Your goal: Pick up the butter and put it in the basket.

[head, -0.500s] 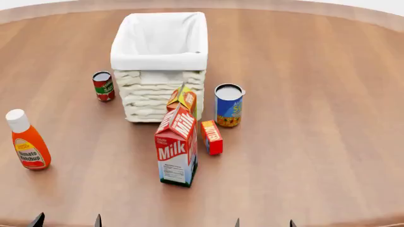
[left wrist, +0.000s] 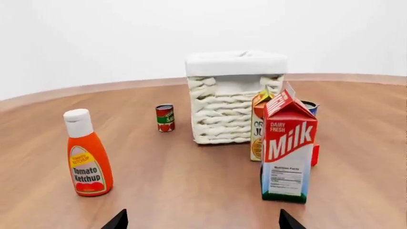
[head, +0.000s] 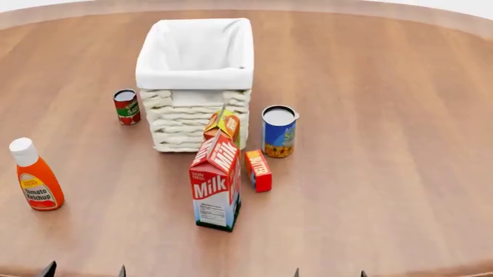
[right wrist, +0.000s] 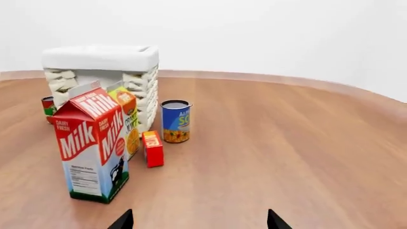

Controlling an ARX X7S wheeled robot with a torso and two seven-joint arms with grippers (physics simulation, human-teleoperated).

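The butter (head: 258,169) is a small red-orange box standing on edge just right of the milk carton (head: 216,182); it also shows in the right wrist view (right wrist: 152,148), and only a red sliver (left wrist: 315,155) shows behind the milk in the left wrist view. The basket (head: 195,81) is a cream wicker box with a white liner, behind the cartons. My left gripper (head: 85,270) and right gripper (head: 329,272) show only as dark fingertips at the near edge, both open and empty, well short of the butter.
An orange juice carton (head: 224,126) stands between milk and basket. A blue can (head: 278,131) is right of it, a small red can (head: 126,106) left of the basket, a ketchup bottle (head: 34,182) at the far left. The wooden table (head: 385,144) is round.
The head view has shifted slightly; objects sit a little lower and right in frame. Nothing on the table has moved.
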